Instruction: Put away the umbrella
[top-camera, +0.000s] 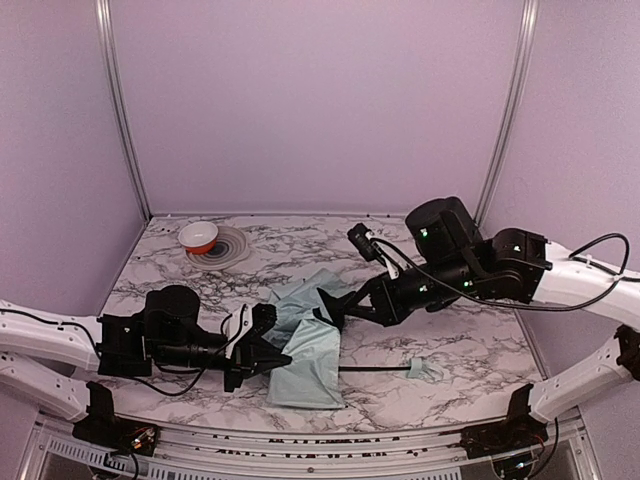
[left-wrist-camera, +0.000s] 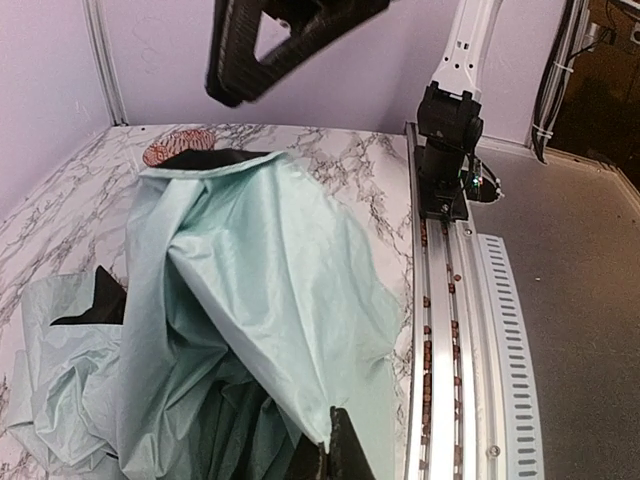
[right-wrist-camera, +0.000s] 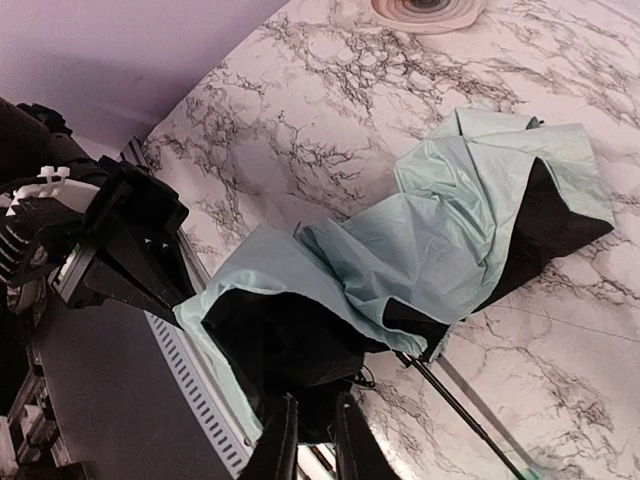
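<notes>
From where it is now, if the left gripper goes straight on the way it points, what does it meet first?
The umbrella: the left gripper points right, fingertips already at the mint-green canopy. Beyond the fabric, probably the right gripper, though depth is unclear.

- No text, label, brand, number or sign can be read in any of the three views.
- The most widespread pattern on show is the veined marbling of the desk (top-camera: 480, 350), which carries no lettering.
</notes>
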